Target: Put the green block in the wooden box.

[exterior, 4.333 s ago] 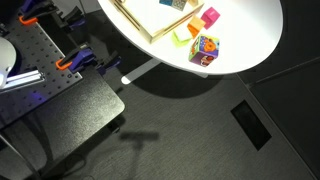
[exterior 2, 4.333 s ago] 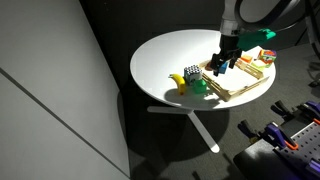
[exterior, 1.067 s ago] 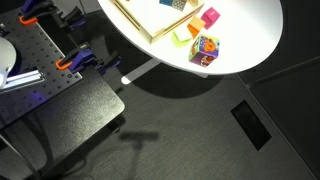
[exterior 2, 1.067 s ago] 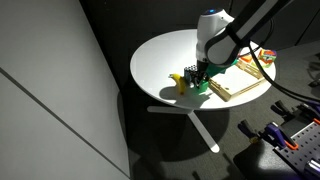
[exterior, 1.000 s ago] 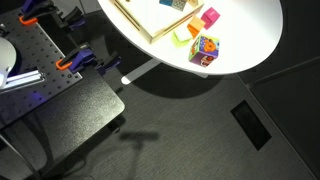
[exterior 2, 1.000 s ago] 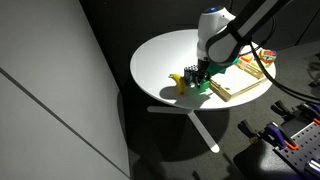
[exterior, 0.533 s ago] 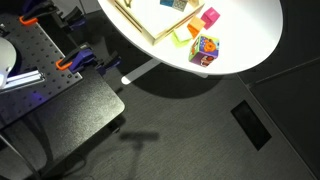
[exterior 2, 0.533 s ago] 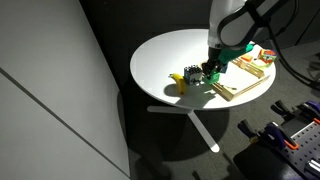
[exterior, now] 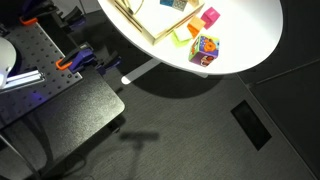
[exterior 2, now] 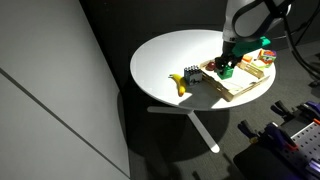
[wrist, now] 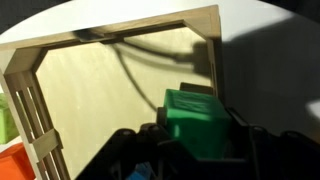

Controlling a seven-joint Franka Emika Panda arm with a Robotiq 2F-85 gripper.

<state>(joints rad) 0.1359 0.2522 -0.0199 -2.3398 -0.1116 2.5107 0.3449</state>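
No readable text, label or number anywhere

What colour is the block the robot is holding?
Bright green. The block shows best in the wrist view, gripped between the jaws.

There is one wooden box (wrist: 130,27) and one bright green block (wrist: 195,118). There is also one pink block (exterior: 210,17) and one many-coloured cube (exterior: 205,48).

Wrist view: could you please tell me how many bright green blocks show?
1. The green block is held in the gripper above the wooden box; others may lie outside the frame.
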